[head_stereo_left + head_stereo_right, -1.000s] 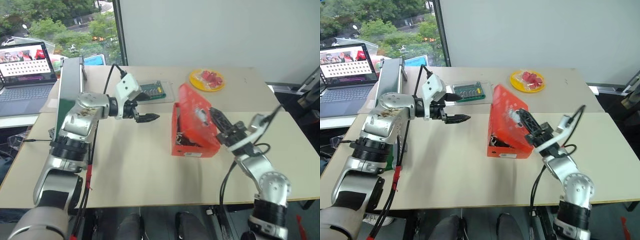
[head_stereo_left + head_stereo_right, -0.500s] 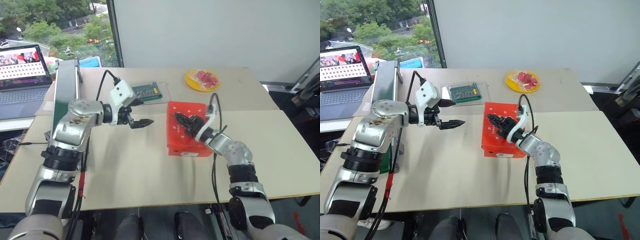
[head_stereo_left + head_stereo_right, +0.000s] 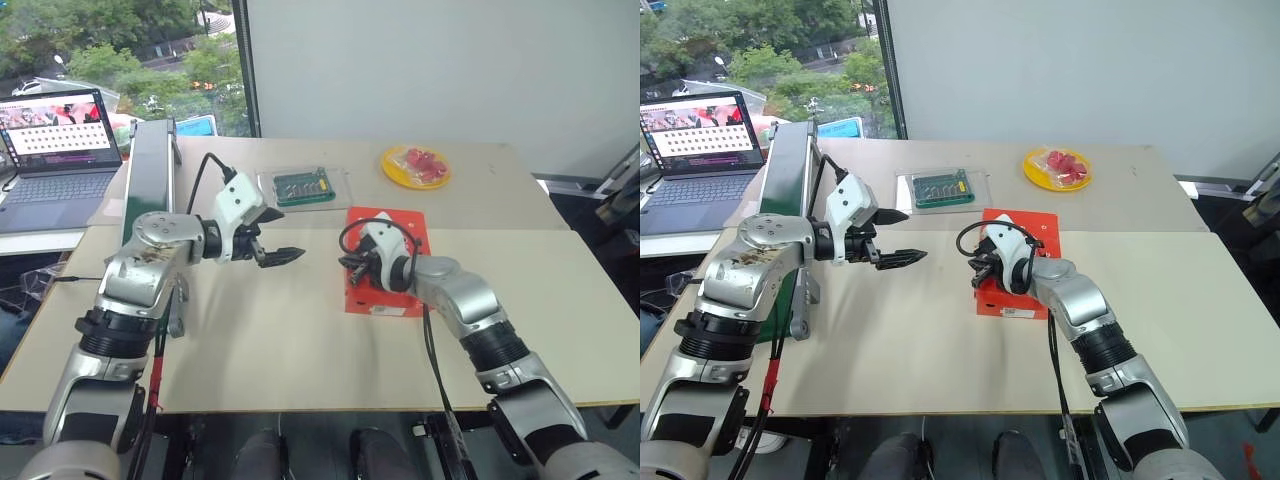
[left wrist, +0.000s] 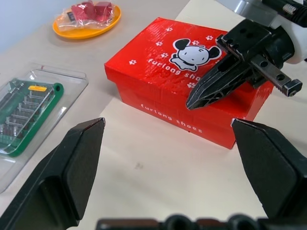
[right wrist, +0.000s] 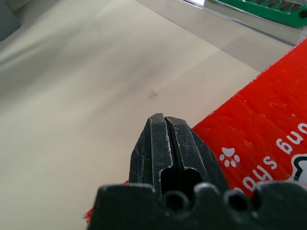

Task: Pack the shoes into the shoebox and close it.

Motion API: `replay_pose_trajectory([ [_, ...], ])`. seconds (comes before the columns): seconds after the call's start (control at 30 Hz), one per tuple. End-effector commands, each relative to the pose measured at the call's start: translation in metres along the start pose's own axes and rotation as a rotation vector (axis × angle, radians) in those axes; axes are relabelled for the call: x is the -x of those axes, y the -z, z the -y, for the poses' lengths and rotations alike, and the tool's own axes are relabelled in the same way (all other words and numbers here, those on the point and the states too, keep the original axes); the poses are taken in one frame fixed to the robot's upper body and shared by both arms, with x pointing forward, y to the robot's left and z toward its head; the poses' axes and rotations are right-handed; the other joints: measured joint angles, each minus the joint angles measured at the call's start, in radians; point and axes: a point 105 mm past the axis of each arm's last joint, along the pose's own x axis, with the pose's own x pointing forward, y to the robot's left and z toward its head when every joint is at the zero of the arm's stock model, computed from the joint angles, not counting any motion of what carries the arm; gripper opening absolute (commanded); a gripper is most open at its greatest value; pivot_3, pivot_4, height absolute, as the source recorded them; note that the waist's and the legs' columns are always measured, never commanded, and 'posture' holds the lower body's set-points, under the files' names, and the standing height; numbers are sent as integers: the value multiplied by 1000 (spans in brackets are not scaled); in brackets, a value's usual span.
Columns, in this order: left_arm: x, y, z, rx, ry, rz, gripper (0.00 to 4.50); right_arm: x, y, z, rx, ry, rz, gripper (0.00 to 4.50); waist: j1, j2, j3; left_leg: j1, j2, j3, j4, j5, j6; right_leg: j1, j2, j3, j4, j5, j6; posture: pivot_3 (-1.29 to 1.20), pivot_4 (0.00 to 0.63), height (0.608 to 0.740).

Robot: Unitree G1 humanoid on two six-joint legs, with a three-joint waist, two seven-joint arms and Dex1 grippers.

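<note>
- we see a beige table (image 3: 280,340) by a window (image 3: 120,40), white wall behind.
- since the earlier frame the lid has come down; the shoebox (image 4: 163,79) now sits shut at mid-table, and the right gripper (image 4: 204,93) has swung over its lid.
- we count one shoebox, one yellow plate (image 3: 415,166), one green board (image 3: 304,186), one laptop (image 3: 60,140).
- left gripper (image 3: 290,255): spread wide, empty, near the box.
- right gripper: clenched, empty.

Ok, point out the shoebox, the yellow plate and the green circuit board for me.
shoebox (image 4: 158,57): left wrist view, on the closed lid's top.
yellow plate (image 3: 400,172): left eye view, on its bare near-left rim.
green circuit board (image 3: 304,186): left eye view, on the board's middle.
</note>
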Motion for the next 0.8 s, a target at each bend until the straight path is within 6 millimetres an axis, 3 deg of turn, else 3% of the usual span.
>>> replay_pose_trajectory([
  [0.03,1,-9,2,-16,-15,47,4500,44,-41,16,21,-1,165,1163,6,3,2,-3,0,0,0,0,0,-1,0,0,0,0,0,0,150,740],
  [0.2,-6,-16,21,27,47,161,4500,101,-48,36,190,89,146,2824,12,4,3,-7,0,0,1,-1,2,-4,1,-1,-4,1,1,0,150,740],
  [0.3,-11,1,13,31,-50,121,4500,123,-57,36,158,99,196,3885,10,3,3,-7,0,0,1,-1,2,-3,0,0,-4,0,1,0,150,740],
  [0.37,-17,18,12,38,-103,96,4500,135,-47,44,137,141,163,4411,7,3,3,-5,0,1,1,-1,2,-3,1,1,-5,0,1,0,150,740],
  [0.57,-28,30,33,114,-101,175,4500,161,-1,76,33,333,108,4411,13,3,3,0,-1,1,1,-2,2,1,0,2,-6,0,0,0,150,740],
  [0.67,-31,48,31,161,-200,181,4500,176,46,104,6,569,58,4411,17,3,3,-1,-1,1,1,-2,2,0,0,1,-6,0,0,0,150,740],
  [0.8,-36,68,37,209,-295,189,4500,174,87,106,-125,656,84,4411,12,4,3,1,-1,2,1,-1,2,1,0,2,-5,0,0,0,150,740],
])
